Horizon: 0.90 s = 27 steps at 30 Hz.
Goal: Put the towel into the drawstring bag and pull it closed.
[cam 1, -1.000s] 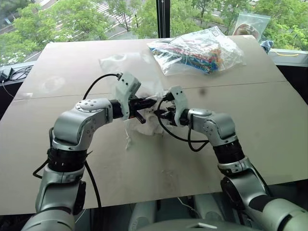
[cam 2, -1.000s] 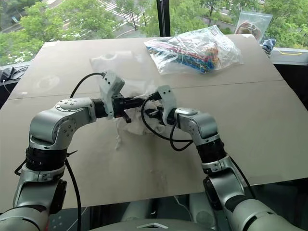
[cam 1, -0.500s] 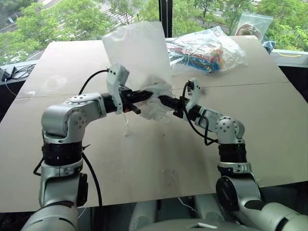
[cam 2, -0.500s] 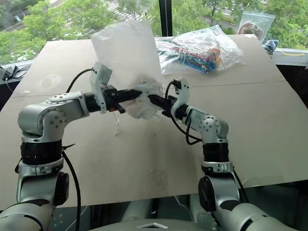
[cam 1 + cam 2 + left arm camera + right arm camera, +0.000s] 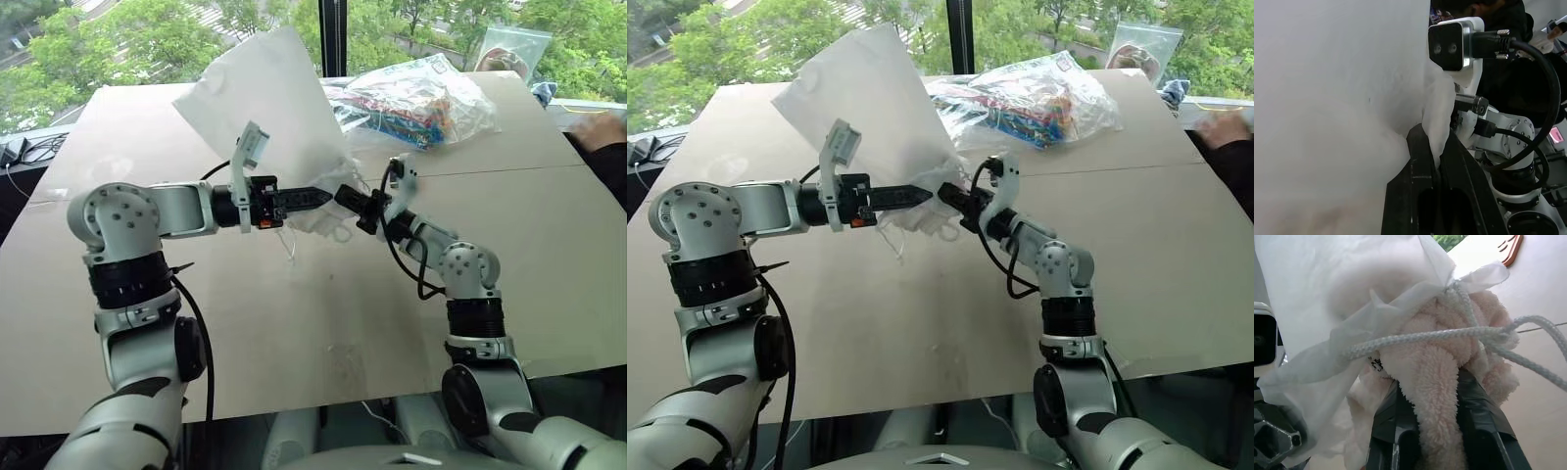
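No readable text, label, brand, number or sign anywhere on view right now.

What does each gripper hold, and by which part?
The left gripper pinches the drawstring bag at its mouth edge. The right gripper clamps a fold of the towel.
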Each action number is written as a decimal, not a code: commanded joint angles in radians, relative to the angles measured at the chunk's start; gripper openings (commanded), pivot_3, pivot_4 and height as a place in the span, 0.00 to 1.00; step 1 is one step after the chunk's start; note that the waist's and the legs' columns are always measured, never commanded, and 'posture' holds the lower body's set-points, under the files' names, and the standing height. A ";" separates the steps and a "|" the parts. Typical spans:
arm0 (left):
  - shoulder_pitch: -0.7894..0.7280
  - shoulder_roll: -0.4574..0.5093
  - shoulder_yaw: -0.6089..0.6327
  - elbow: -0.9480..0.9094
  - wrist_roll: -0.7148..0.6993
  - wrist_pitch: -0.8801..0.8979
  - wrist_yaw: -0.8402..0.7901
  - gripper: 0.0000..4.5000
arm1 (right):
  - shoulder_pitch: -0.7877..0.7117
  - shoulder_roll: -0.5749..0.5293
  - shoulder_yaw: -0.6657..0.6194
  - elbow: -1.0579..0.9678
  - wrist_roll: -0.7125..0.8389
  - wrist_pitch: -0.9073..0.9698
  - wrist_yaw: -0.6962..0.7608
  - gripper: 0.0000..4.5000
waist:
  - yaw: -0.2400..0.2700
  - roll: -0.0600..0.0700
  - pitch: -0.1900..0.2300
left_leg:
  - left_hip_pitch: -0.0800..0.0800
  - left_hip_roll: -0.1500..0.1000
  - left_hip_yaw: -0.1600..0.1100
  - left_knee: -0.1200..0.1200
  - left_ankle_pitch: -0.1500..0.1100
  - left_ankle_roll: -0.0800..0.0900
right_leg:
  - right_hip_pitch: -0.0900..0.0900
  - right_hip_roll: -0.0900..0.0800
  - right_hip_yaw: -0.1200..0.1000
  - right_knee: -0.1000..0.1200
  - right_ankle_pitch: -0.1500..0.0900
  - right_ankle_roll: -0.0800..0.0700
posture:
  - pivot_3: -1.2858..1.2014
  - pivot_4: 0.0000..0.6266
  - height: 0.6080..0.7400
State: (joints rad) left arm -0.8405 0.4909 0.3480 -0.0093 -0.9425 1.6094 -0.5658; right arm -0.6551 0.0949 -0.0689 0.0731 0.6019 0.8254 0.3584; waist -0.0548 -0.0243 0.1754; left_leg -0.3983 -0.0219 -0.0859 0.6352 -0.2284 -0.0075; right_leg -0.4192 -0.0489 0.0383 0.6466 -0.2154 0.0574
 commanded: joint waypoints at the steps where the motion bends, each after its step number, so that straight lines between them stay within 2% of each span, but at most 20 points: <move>1: -0.049 -0.043 0.029 -0.007 -0.012 -0.004 0.031 0.00 | 0.023 -0.059 0.220 -0.056 -0.124 -0.109 0.121 0.03 | -0.001 0.000 0.000 | 0.000 0.000 0.000 0.000 0.000 0.000 | 0.000 0.000 0.000 0.000 0.000 0.000 | 0.52 0.24 1.00; 4: -0.065 -0.082 0.047 0.004 -0.032 0.004 0.055 0.00 | 0.043 -0.067 0.287 -0.041 -0.190 -0.198 0.140 0.03 | -0.003 0.000 0.000 | 0.000 0.000 0.001 0.000 0.001 -0.002 | 0.000 0.000 0.000 -0.001 0.000 0.000 | 0.52 0.24 1.00; 6: -0.063 -0.089 0.051 0.007 -0.058 0.005 0.070 0.00 | 0.046 -0.031 0.241 -0.031 -0.157 -0.203 0.118 0.03 | -0.004 0.000 0.000 | 0.000 0.000 0.000 0.000 0.002 -0.004 | 0.000 0.000 0.001 0.000 0.000 0.000 | 0.52 0.24 1.00; 10: -0.029 -0.060 0.062 -0.005 -0.044 0.005 0.080 0.00 | 0.059 0.009 0.124 -0.051 -0.046 -0.154 0.108 0.03 | -0.004 0.000 0.000 | 0.000 0.000 -0.003 0.000 0.003 -0.004 | 0.000 0.000 0.001 0.000 0.000 0.000 | 0.52 0.24 1.00; 14: 0.053 0.041 0.018 0.020 0.022 -0.077 0.044 0.00 | 0.105 -0.018 0.032 -0.096 0.093 -0.042 0.136 0.03 | -0.006 0.000 0.000 | 0.001 0.000 -0.003 0.000 0.002 -0.004 | 0.000 0.000 0.002 0.000 0.000 0.000 | 0.52 0.24 1.00; 18: 0.051 0.067 0.000 0.051 0.058 -0.154 0.033 0.00 | 0.127 -0.064 0.014 -0.123 0.122 0.009 0.133 0.03 | 0.009 0.000 0.000 | 0.000 0.000 -0.002 -0.001 0.001 -0.001 | 0.000 0.000 0.001 0.000 0.000 0.000 | 0.52 0.24 1.00; 24: 0.068 0.133 -0.177 0.008 0.207 -0.426 -0.075 0.00 | 0.147 -0.215 0.123 -0.187 0.031 0.057 0.149 0.03 | 0.014 0.000 0.000 | 0.000 -0.001 0.001 -0.001 0.001 -0.001 | 0.000 -0.001 0.001 -0.001 0.000 0.000 | 0.52 0.24 1.00; 27: 0.071 0.168 -0.249 0.001 0.238 -0.456 -0.131 0.00 | 0.145 -0.217 0.110 -0.211 0.066 0.078 0.142 0.03 | 0.011 0.000 0.000 | 0.000 -0.001 0.002 -0.001 0.001 -0.001 | 0.000 -0.001 0.002 -0.001 0.000 0.000 | 0.52 0.24 1.00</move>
State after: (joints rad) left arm -0.7679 0.6409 0.1183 0.0324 -0.7131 1.1819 -0.6594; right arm -0.4987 -0.1347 0.0490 -0.0781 0.6365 0.8965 0.4927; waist -0.0436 -0.0245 0.1754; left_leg -0.3984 -0.0222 -0.0836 0.6344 -0.2279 -0.0084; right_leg -0.4199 -0.0492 0.0402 0.6459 -0.2154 0.0573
